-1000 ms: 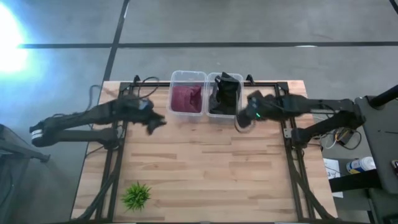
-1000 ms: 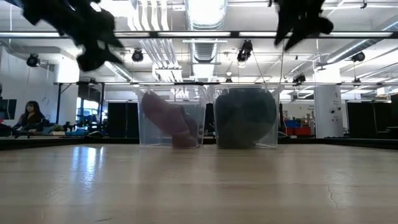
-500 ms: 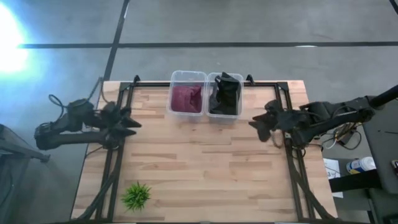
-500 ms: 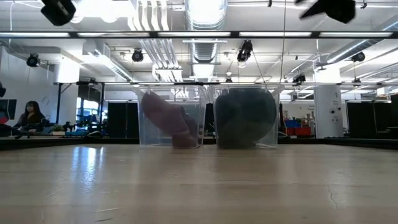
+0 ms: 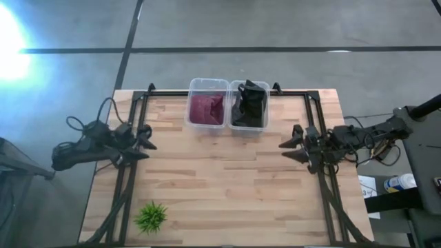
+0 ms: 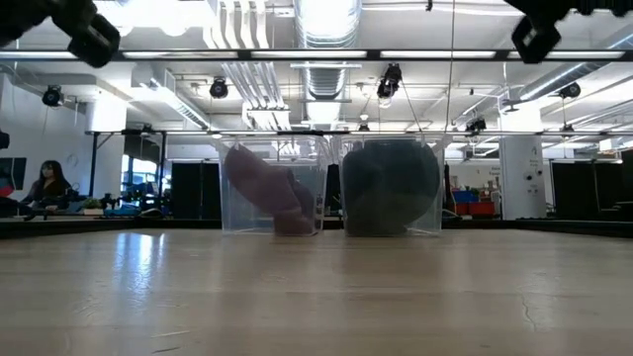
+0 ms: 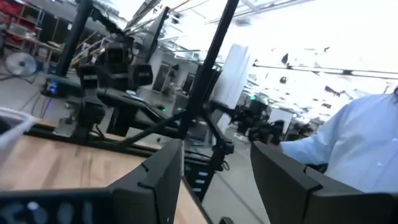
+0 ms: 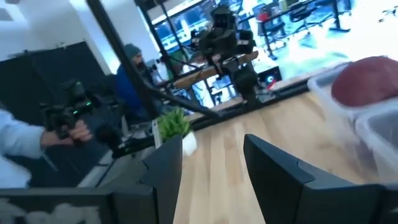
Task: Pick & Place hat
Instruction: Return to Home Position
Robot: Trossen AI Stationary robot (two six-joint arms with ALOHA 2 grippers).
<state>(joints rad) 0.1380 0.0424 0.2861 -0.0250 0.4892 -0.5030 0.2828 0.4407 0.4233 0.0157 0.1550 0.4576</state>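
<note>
Wooden table (image 5: 227, 179); two clear bins (image 5: 207, 82) side by side; green plant (image 5: 151, 216) apart.

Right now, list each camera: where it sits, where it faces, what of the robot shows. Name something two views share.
High view: overhead, facing straight down on the table; left hand and right hand at opposite edges.
Low view: tabletop height, facing the red cap and black cap; arm parts in both top corners.
Left wrist view: on the left arm, facing a person's sleeve; own open fingers.
Right wrist view: on the right arm, facing the plant; own open fingers.
Shared: red cap, in high, low, right wrist views.
</note>
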